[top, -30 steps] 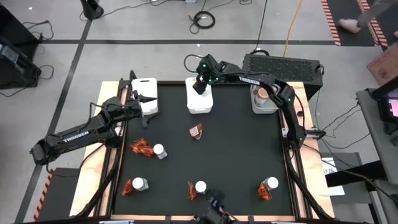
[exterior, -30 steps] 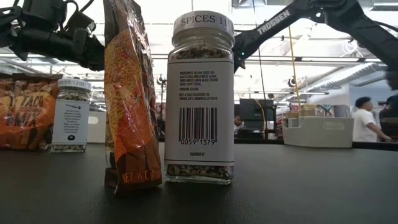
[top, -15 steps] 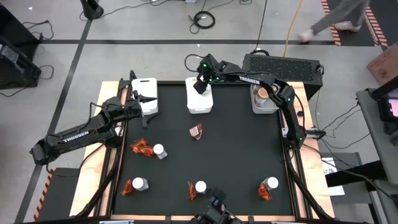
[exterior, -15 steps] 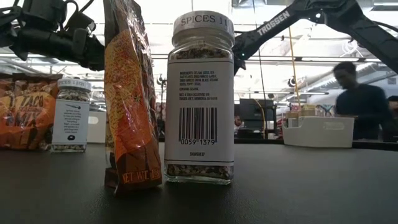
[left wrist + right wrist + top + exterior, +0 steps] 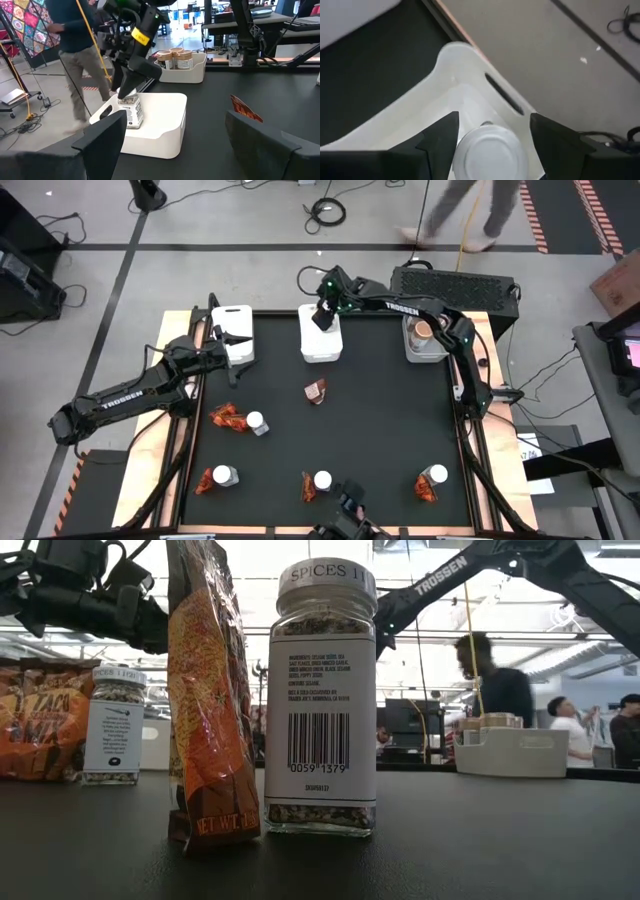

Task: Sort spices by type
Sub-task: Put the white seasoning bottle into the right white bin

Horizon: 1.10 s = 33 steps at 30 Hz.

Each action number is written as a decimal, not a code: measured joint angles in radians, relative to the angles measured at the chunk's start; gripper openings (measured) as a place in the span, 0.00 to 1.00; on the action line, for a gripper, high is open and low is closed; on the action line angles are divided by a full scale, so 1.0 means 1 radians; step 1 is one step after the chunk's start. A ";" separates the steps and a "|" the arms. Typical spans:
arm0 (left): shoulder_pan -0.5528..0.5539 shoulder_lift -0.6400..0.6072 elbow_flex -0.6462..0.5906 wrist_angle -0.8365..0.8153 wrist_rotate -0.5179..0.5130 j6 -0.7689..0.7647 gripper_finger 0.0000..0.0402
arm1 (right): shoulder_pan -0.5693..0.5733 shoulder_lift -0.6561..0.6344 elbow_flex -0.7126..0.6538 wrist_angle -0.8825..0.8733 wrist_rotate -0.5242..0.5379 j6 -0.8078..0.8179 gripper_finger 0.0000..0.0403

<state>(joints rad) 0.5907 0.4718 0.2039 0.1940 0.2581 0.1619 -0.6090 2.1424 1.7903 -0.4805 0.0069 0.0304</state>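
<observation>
White-lidded jar (image 5: 490,150) in middle bin (image 5: 320,346)

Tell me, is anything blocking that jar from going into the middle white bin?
Nothing visible does. The jar already stands inside the middle bin, with the right tool directly over its white lid, fingers spread on either side.

right gripper (image 5: 323,317) over middle bin (image 5: 320,345) | left gripper (image 5: 232,342) beside left bin (image 5: 234,320) | 4 jars on table (image 5: 380,430)
</observation>
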 joint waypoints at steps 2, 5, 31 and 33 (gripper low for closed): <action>0.000 0.000 0.000 0.000 0.000 0.000 0.84 | 0.000 -0.018 0.000 0.005 0.002 -0.016 0.59; 0.000 0.000 0.000 0.003 0.000 -0.009 0.84 | 0.001 -0.054 0.000 0.015 0.002 -0.033 0.59; 0.000 0.000 0.000 0.010 0.045 -0.026 0.84 | 0.485 -0.188 0.000 0.088 -0.013 -0.110 0.60; 0.000 0.000 0.000 0.008 0.009 -0.026 0.84 | 0.517 -0.153 0.000 0.189 -0.013 -0.126 0.60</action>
<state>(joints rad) 0.5907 0.4717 0.2039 0.2016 0.2671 0.1364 -0.0924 1.9892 1.7901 -0.2913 -0.0063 -0.0953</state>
